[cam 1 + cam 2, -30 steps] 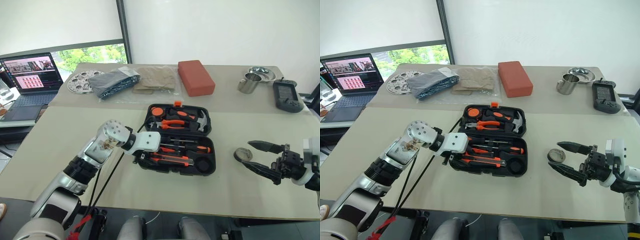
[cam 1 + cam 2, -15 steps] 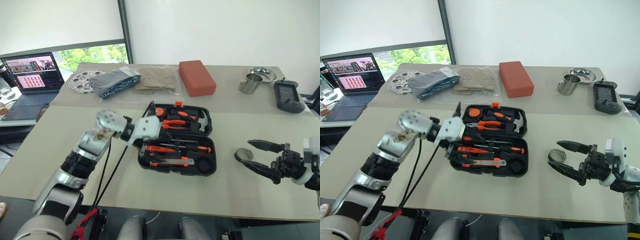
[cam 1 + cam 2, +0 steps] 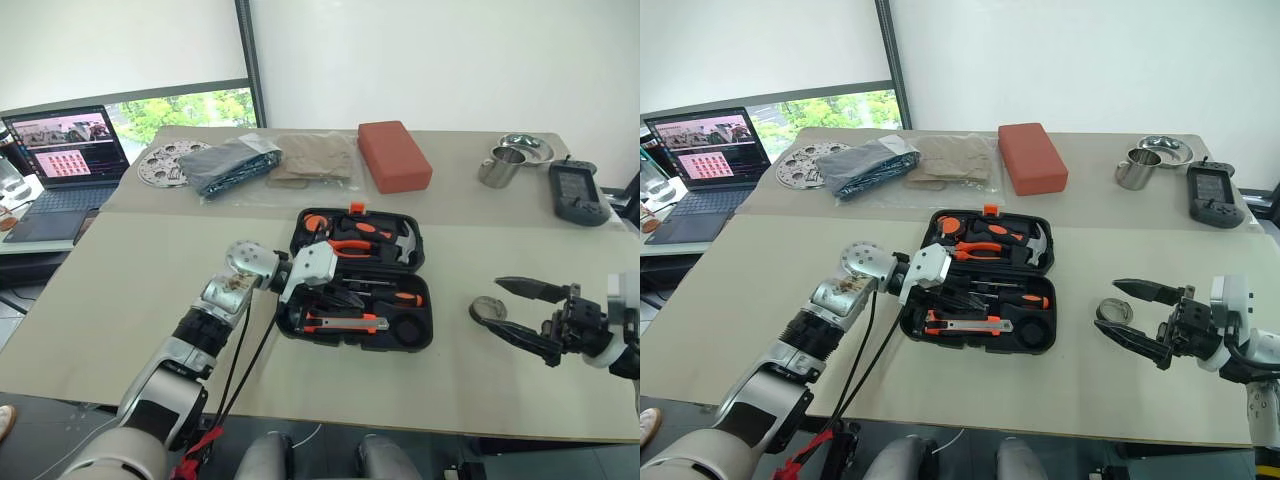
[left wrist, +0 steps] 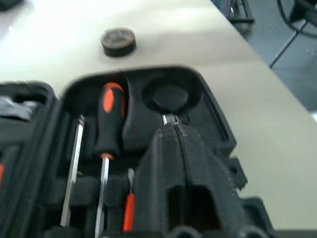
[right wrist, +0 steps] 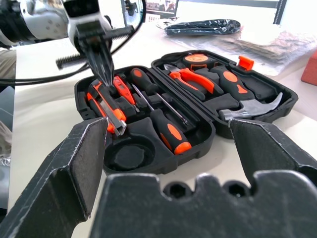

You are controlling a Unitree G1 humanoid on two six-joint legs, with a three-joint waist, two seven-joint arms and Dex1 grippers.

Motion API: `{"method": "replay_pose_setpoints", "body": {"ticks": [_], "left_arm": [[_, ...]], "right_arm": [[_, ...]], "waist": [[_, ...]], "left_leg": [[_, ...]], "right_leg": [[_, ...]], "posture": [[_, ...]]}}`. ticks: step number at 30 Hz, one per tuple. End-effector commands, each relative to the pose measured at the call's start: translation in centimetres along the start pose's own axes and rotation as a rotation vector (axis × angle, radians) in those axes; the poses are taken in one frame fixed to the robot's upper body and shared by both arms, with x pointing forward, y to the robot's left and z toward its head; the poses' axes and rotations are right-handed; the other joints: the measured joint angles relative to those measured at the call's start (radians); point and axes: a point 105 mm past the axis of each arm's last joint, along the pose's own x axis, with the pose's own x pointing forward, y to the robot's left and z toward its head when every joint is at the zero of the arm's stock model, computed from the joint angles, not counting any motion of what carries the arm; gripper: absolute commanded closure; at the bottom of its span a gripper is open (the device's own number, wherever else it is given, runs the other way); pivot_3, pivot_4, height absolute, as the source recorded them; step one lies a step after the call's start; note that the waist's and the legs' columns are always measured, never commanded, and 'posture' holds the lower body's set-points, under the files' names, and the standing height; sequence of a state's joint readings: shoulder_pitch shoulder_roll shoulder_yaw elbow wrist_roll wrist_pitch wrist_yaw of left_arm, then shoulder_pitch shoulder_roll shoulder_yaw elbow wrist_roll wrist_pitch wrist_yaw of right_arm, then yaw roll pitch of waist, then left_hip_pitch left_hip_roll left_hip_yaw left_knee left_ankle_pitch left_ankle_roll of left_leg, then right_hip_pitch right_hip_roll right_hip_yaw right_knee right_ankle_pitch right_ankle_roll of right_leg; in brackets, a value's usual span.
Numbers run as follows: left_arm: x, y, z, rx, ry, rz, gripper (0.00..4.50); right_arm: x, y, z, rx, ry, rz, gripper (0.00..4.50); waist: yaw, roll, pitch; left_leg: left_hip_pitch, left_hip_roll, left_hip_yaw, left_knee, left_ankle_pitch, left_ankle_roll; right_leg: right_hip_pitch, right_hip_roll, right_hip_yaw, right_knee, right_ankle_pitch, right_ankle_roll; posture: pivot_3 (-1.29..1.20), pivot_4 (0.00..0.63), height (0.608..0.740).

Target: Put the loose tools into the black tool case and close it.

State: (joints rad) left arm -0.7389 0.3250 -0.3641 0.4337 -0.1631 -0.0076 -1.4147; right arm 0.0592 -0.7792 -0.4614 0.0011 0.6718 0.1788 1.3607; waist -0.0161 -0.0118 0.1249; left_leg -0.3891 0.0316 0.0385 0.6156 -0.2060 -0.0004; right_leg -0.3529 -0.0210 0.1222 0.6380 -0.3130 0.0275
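A pale beige table (image 3: pixel 120 290) is filling most of the head views, running back to a white wall with a dark window post. Along its far edge are lying a red-brown block (image 3: pixel 393 155), a folded tan cloth (image 3: pixel 313 158), a dark bundle (image 3: pixel 232 163) and a perforated metal disc (image 3: pixel 165 163); a steel cup (image 3: pixel 497 167), a small steel bowl (image 3: pixel 526 148) and a black handheld device (image 3: pixel 577 194) are sitting toward the far right, and an open laptop (image 3: pixel 62 160) is standing on a separate desk at the left. The black tool case (image 3: pixel 360 277) is lying open in the middle of the table, its front half holding the utility knife (image 3: pixel 344 322) and an orange-and-black screwdriver (image 3: pixel 388 298), with a round recess standing empty in it. The small dark tape roll (image 3: pixel 485 309) is resting on the table to the right of the case, just beside the right gripper (image 3: pixel 520 311), which is hovering there with its fingers spread wide and nothing between them. The left gripper (image 5: pixel 106 69) is reaching over the case's left end with its fingers pressed together, tips pointing down at the knife; whether they are pinching anything is hard to make out. The left wrist view is blurring the case's contents, and the white wrist housing is covering part of the case's left end in the head views.
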Motion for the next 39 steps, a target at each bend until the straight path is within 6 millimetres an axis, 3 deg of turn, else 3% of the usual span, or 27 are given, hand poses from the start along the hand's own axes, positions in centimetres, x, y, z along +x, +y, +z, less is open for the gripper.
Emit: {"method": "replay_pose_setpoints", "body": {"ticks": [1,11,18,23,32,35,39], "left_arm": [[0.5,-0.3,-0.6,0.048,0.031,-0.029,4.45],[1.5,-0.9,-4.2,0.06,0.17,-0.048,4.45],[2.2,-0.9,-5.6,-0.007,0.173,-0.05,4.45],[2.7,-1.8,-6.5,-0.048,0.181,-0.092,4.45],[2.9,-3.1,-8.4,-0.127,0.24,-0.137,4.45],[3.0,-2.6,-7.7,-0.098,0.216,-0.128,4.45],[2.6,-1.0,-4.9,-0.034,0.135,-0.098,4.45]], "right_arm": [[-0.6,0.1,1.4,-0.047,-0.034,-0.005,0.0],[-1.3,0.1,1.2,-0.039,-0.027,-0.011,0.0],[-1.3,0.1,1.2,-0.036,-0.027,-0.006,0.0],[-1.5,0.2,1.1,-0.031,-0.024,-0.005,0.0],[-1.5,0.3,0.9,-0.024,-0.025,-0.002,0.0],[-1.6,0.3,0.9,-0.024,-0.025,-0.001,0.0],[-1.7,0.4,0.9,-0.025,-0.023,-0.005,0.0]], "waist": [[0.001,0.0,0.0],[0.001,0.001,-0.001],[0.005,0.003,-0.003],[0.002,0.003,-0.004],[0.004,0.004,-0.009],[0.004,0.004,-0.01],[0.004,0.004,-0.01]], "left_leg": [[0.0,0.0,0.0,0.0,0.0,0.0],[0.001,0.0,-0.001,0.0,0.0,0.0],[0.002,-0.002,-0.004,0.008,0.0,0.0],[0.006,-0.002,-0.005,0.009,0.0,0.0],[0.006,-0.002,-0.009,0.01,0.0,0.0],[0.006,-0.002,-0.009,0.01,0.0,0.0],[0.006,-0.002,-0.009,0.01,0.0,0.0]], "right_leg": [[0.0,0.0,0.0,0.0,0.0,0.0],[0.002,0.0,0.0,0.0,0.0,0.0],[0.006,0.0,0.0,0.002,-0.004,0.008],[0.019,0.0,-0.001,-0.001,-0.004,0.01],[0.02,0.0,-0.004,-0.007,-0.004,0.011],[0.023,0.0,-0.004,-0.008,-0.004,0.011],[0.022,0.0,-0.005,-0.008,-0.004,0.011]], "posture": [[0.0,0.15,0.737],[0.0,0.15,0.737],[0.0,0.15,0.737],[0.0,0.15,0.737],[0.0,0.15,0.737],[0.0,0.15,0.737],[0.0,0.15,0.737]]}}
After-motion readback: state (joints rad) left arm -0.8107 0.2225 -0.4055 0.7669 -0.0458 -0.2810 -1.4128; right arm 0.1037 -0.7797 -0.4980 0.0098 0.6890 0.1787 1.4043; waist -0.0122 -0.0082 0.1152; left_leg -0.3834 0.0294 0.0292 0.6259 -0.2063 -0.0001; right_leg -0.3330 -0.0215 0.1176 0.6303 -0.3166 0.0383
